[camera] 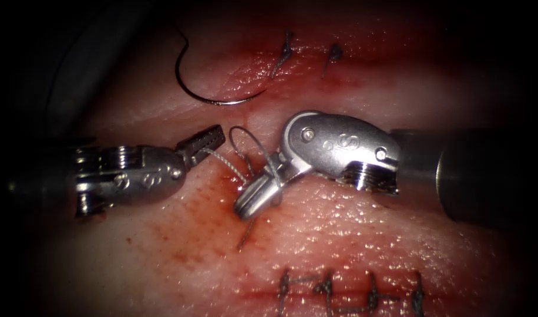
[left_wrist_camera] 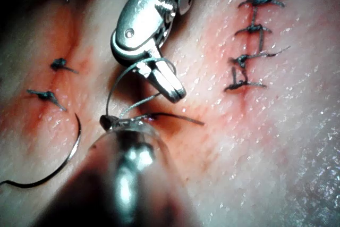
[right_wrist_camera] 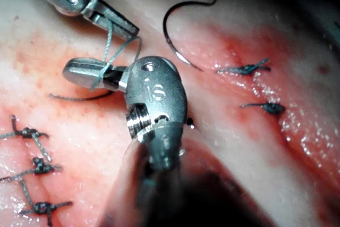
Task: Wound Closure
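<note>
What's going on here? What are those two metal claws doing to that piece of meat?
Two robot tools are practising stitches on pork belly tissue. The left tool grips grey thread, which loops around the right tool; its jaws look closed, and whether they pinch thread is unclear. The curved needle lies loose on the tissue above them, held by neither. Finished stitches and red fluid show nearby.

The left arm's steel needle driver [camera: 205,144] clamps thin grey thread [camera: 222,163]; the right arm's steel needle driver [camera: 254,199], jaws together, has thread looped around it.
</note>
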### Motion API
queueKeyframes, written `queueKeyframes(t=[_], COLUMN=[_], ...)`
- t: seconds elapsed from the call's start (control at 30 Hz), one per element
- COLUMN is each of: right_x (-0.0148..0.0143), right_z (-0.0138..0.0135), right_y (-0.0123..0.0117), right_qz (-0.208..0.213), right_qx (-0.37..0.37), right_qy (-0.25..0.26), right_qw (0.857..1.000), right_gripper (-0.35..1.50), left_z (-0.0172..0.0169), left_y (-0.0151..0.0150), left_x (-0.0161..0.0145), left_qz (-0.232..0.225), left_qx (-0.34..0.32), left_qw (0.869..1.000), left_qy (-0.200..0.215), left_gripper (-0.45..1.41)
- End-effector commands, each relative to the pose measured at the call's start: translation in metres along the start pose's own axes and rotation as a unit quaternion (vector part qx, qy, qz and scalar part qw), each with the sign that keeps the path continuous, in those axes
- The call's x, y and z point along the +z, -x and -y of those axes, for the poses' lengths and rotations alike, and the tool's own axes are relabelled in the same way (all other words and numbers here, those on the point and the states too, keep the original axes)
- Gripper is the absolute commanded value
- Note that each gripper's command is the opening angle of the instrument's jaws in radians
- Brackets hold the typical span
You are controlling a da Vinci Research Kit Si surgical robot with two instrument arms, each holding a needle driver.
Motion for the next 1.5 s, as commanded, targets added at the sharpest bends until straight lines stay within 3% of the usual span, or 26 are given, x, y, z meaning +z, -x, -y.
queueKeyframes(t=[0.03, 0.13, 0.37, 0.53, 0.63, 0.73, 1.0, 1.1, 1.27, 1.33, 1.37, 1.4, 1.5], right_x=[0.0012, 0.0022, 0.0040, 0.0047, 0.0048, 0.0047, 0.0052, 0.0054, 0.0057, 0.0059, 0.0059, 0.0058, 0.0058], right_z=[-0.0004, 0.0000, -0.0007, -0.0013, -0.0015, -0.0016, -0.0010, -0.0003, 0.0004, 0.0005, 0.0005, 0.0004, 0.0000], right_y=[0.0004, 0.0008, 0.0018, 0.0022, 0.0021, 0.0020, 0.0030, 0.0036, 0.0043, 0.0045, 0.0045, 0.0044, 0.0041], right_qz=[0.010, 0.060, 0.154, 0.202, 0.209, 0.210, 0.250, 0.261, 0.271, 0.275, 0.275, 0.276, 0.288], right_qx=[-0.013, -0.027, -0.035, -0.043, -0.047, -0.046, -0.049, -0.048, -0.050, -0.049, -0.048, -0.046, -0.044], right_qy=[-0.004, -0.021, -0.045, -0.046, -0.040, -0.040, -0.063, -0.082, -0.096, -0.100, -0.105, -0.108, -0.106], right_qw=[1.000, 0.998, 0.986, 0.977, 0.976, 0.976, 0.965, 0.961, 0.957, 0.955, 0.955, 0.954, 0.951], right_gripper=[-0.21, -0.13, 0.51, 0.61, 0.76, 0.76, 0.69, 0.52, 0.47, 0.27, -0.23, -0.35, -0.35], left_z=[-0.0002, -0.0001, -0.0002, -0.0004, -0.0005, -0.0005, -0.0009, -0.0009, -0.0009, -0.0011, -0.0012, -0.0013, -0.0016], left_y=[-0.0001, 0.0000, 0.0003, 0.0006, 0.0008, 0.0011, 0.0013, 0.0014, 0.0016, 0.0016, 0.0015, 0.0015, 0.0014], left_x=[0.0008, 0.0010, 0.0008, 0.0007, 0.0006, 0.0005, 0.0006, 0.0004, 0.0003, 0.0002, 0.0002, 0.0001, 0.0000], left_qz=[-0.001, 0.000, -0.001, -0.001, -0.002, -0.003, -0.002, -0.003, -0.003, -0.003, -0.003, -0.003, -0.002], left_qx=[0.000, 0.000, 0.001, 0.004, 0.002, 0.000, -0.001, -0.003, -0.005, -0.005, -0.005, -0.004, -0.003], left_qw=[1.000, 1.000, 1.000, 1.000, 1.000, 1.000, 1.000, 1.000, 1.000, 1.000, 1.000, 1.000, 1.000], left_qy=[0.000, 0.001, 0.002, 0.004, 0.004, 0.004, 0.006, 0.008, 0.008, 0.007, 0.007, 0.007, 0.007], left_gripper=[-0.45, -0.45, -0.45, -0.45, -0.45, -0.45, -0.45, -0.45, -0.45, -0.45, -0.45, -0.45, -0.45])
